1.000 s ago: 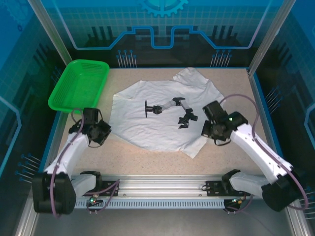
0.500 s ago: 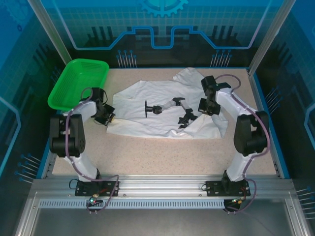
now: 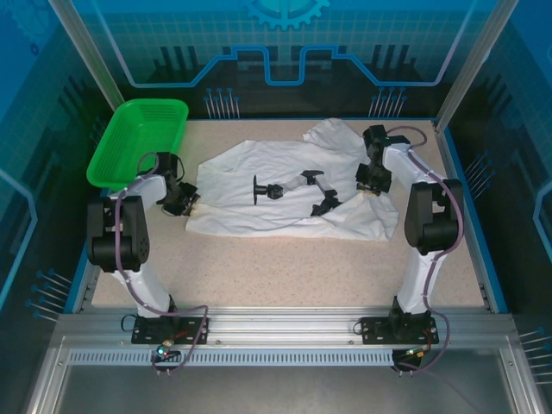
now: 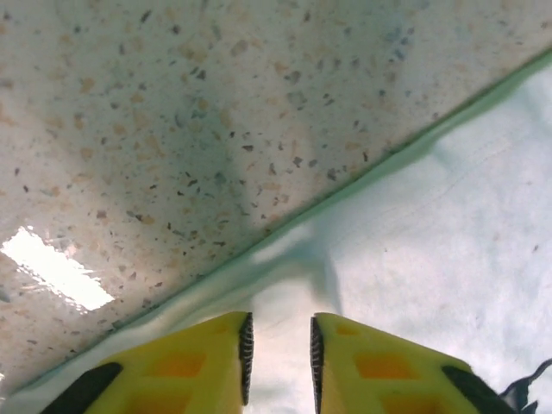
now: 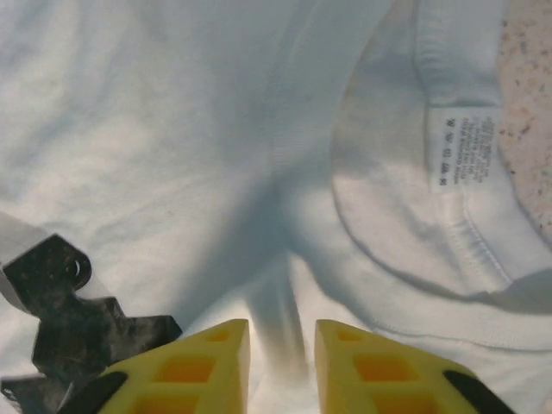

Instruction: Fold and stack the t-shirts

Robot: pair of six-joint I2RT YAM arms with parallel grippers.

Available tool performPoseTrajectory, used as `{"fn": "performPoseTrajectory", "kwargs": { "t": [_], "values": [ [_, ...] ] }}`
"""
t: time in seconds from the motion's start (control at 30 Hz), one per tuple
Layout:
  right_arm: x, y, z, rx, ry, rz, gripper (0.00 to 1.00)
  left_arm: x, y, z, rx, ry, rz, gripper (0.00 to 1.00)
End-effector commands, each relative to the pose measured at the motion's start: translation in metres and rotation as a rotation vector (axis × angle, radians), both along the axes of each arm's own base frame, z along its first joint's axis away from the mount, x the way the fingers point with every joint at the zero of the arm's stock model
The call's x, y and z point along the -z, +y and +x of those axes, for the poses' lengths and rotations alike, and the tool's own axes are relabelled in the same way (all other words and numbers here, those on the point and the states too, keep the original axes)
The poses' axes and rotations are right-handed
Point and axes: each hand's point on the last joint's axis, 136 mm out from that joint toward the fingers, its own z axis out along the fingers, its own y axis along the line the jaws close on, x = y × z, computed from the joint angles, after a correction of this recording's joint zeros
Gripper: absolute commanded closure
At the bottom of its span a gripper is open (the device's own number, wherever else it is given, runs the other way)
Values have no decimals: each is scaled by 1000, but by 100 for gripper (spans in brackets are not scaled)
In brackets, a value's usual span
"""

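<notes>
One white t-shirt (image 3: 241,168) lies across the middle of the table, a strip along its near side folded in, with the black print (image 3: 293,190) on top. My left gripper (image 3: 187,203) sits at the shirt's left edge, its yellow fingers (image 4: 207,362) opening to release a strip of the t-shirt (image 4: 414,224) in the left wrist view, midway at the gripper (image 4: 279,345). My right gripper (image 3: 371,183) is at the shirt's right side near the collar, opening to release a raised ridge of cloth. The neck label (image 5: 457,151) and part of the print (image 5: 69,310) show beside it.
A green mesh basket (image 3: 138,142) stands at the back left, close to the left arm. Speckled tabletop (image 3: 285,276) lies bare in front of the shirt. Blue frame rails (image 3: 453,172) edge the table.
Both grippers carried the shirt's near side edge a short way in, away from the arm bases. In the last half second the right gripper shifted slightly right; the left moved slightly too.
</notes>
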Motion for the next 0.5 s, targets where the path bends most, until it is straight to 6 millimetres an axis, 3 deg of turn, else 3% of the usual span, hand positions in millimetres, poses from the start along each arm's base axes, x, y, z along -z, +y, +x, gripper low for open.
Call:
{"fn": "performPoseTrajectory", "kwargs": {
  "t": [0.0, 0.07, 0.13, 0.17, 0.3, 0.47],
  "values": [
    [-7, -2, 1, 12, -3, 60, 51, -20, 3, 5, -23, -59, -14, 67],
    [-15, -5, -3, 23, -33, 76, 44, -31, 2, 3, -27, -90, -5, 64],
    [-27, -7, -11, 40, -77, 106, 37, -44, 0, 1, -25, -126, 13, 52],
    [-31, -8, -16, 47, -96, 127, 36, -50, -2, -2, -23, -138, 20, 51],
    [-45, 5, -42, 46, -182, 252, 36, -68, -19, -11, 20, -197, 33, 51],
    [-42, 21, -80, 15, -223, 359, 41, -65, -36, -28, 90, -202, 55, 50]
  ]
}}
